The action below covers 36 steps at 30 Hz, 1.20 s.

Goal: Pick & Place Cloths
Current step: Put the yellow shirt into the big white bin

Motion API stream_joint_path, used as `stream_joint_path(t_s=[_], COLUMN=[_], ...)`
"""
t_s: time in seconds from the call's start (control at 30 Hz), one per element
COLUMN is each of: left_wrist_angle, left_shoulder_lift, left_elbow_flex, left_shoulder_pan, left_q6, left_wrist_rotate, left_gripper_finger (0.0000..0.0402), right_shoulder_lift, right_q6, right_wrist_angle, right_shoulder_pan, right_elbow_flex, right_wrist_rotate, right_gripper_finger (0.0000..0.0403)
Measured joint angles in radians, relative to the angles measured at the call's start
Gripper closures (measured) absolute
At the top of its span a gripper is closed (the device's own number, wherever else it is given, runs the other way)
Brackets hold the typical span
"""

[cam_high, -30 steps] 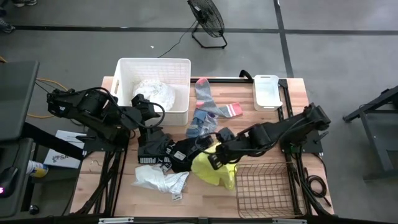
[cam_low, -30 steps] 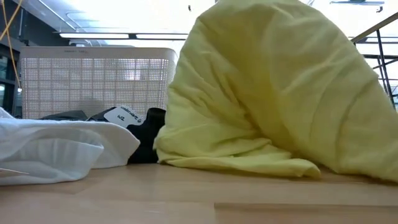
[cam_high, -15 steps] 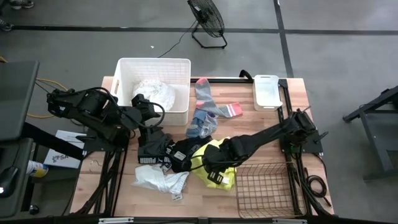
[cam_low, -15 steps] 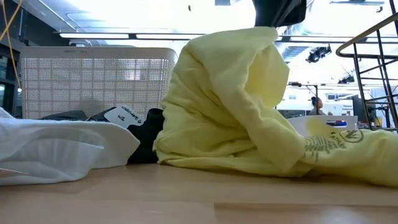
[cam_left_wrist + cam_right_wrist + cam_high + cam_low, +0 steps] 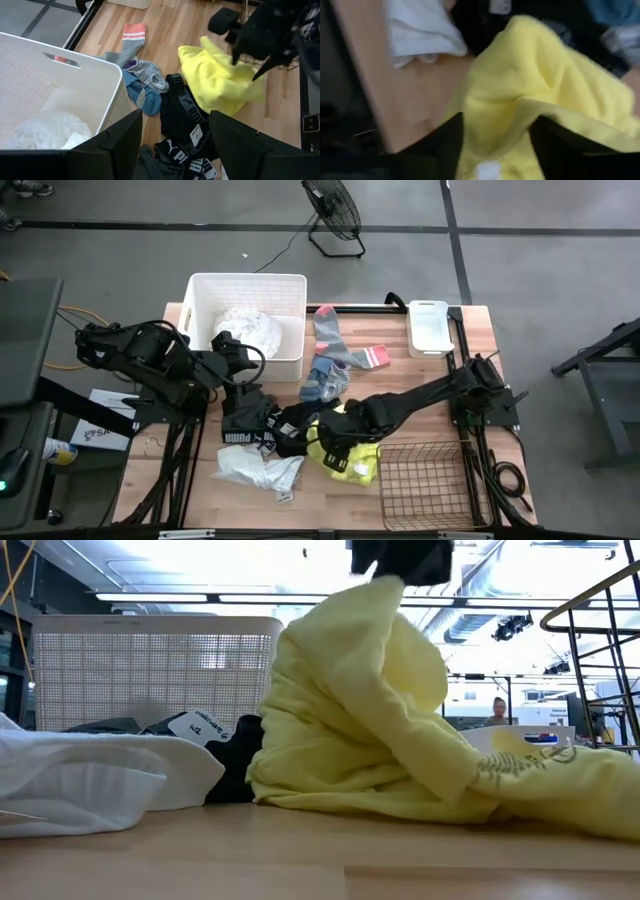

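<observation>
High view: right gripper, fingers parted, over crumpled neon yellow fabric garment; left gripper open near white perforated plastic tub.

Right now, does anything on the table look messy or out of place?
Yes. Most cloths lie loose on the wood: a white garment near the front edge, black ones and socks mid-table. Only one white bundle sits in the tub. The yellow garment is heaped under the right gripper.
</observation>
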Motion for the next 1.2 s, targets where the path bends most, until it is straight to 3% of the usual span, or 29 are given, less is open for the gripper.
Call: stream_joint_path(t_s=[0.17, 0.3, 0.47, 0.63, 0.77, 0.9, 1.03, 1.2], left_wrist_angle=[0.0, 0.0, 0.0, 0.0, 0.0, 0.0, 0.0, 0.0], left_shoulder_lift=[0.0, 0.0, 0.0, 0.0, 0.0, 0.0, 0.0, 0.0], left_elbow_flex=[0.0, 0.0, 0.0, 0.0, 0.0, 0.0, 0.0, 0.0], left_shoulder_pan=[0.0, 0.0, 0.0, 0.0, 0.0, 0.0, 0.0, 0.0], left_q6=[0.0, 0.0, 0.0, 0.0, 0.0, 0.0, 0.0, 0.0], left_wrist_rotate=[0.0, 0.0, 0.0, 0.0, 0.0, 0.0, 0.0, 0.0], left_gripper_finger=[0.0177, 0.0177, 0.0177, 0.0177, 0.0177, 0.0177, 0.0177, 0.0177], right_shoulder_lift=[0.069, 0.139, 0.223, 0.281, 0.296, 0.298, 0.3, 0.302], right_q6=[-0.069, -0.074, -0.062, -0.023, 0.007, 0.029, 0.035, 0.058], right_wrist_angle=[0.003, 0.005, -0.012, -0.019, -0.022, -0.027, -0.034, -0.043], right_shoulder_pan=[-0.026, -0.039, -0.042, -0.042, -0.042, -0.044, -0.045, -0.053], right_elbow_flex=[0.0, 0.0, 0.0, 0.005, 0.005, 0.003, 0.002, 0.002], right_wrist_rotate=[0.014, -0.034, -0.124, -0.13, -0.116, -0.11, -0.117, -0.16], right_gripper_finger=[0.0083, 0.0037, 0.0023, 0.0041, 0.0069, 0.0128, 0.022, 0.0363])
